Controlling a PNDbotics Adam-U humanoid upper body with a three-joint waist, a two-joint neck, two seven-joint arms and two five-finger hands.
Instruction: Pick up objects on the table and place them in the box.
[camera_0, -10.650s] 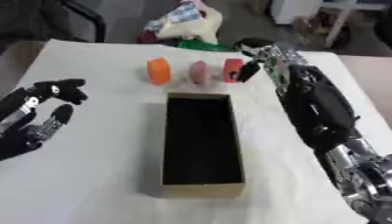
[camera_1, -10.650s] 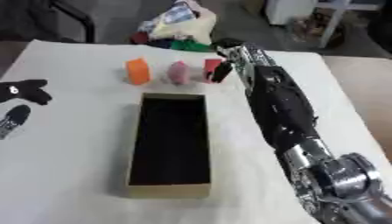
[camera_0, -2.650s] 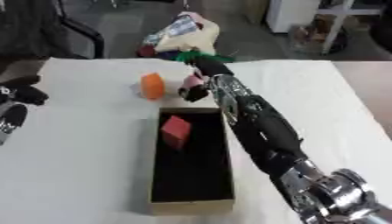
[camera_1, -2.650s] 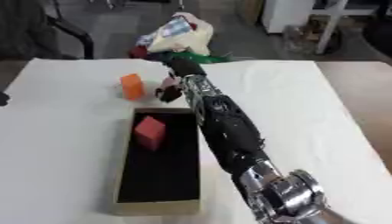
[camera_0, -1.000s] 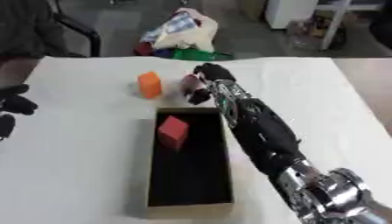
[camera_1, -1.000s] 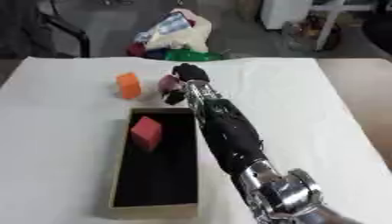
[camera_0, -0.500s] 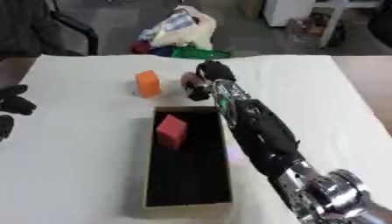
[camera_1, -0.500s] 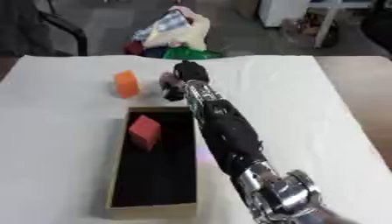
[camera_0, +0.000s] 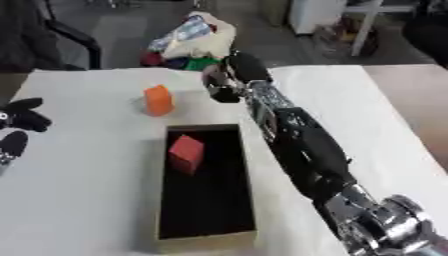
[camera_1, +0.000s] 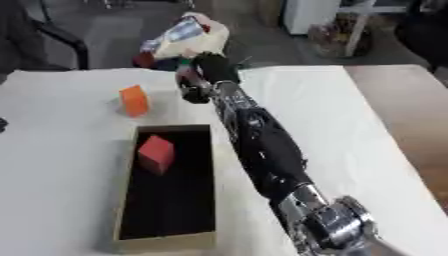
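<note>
the right hand (camera_0: 229, 79) is stretched far across the tabletop (camera_0: 79, 165), past the far end of the box (camera_0: 206, 234), with its fingers curled over something small that is mostly hidden; only a hint of pale pink shows at the left of the hand, so whether it is truly pinching a ball or just covering it cannot be told for sure. a red block (camera_0: 186, 154) already lies inside the box near its far end, and an orange block (camera_0: 157, 100) stands on the tabletop just beyond the box's far left corner, apart from the hand. the likeliest trouble is the hidden piece slipping out on the way back, since the arm is at full reach and the hold can't be checked. a second risk is the forearm, which runs along the box's right wall: a low swing inward could nudge the box askew. the orange block is near enough that a sideways move could tip it over. the left hand (camera_0: 19, 122) rests at the left edge, its fingers looking relaxed, holding nothing.
</note>
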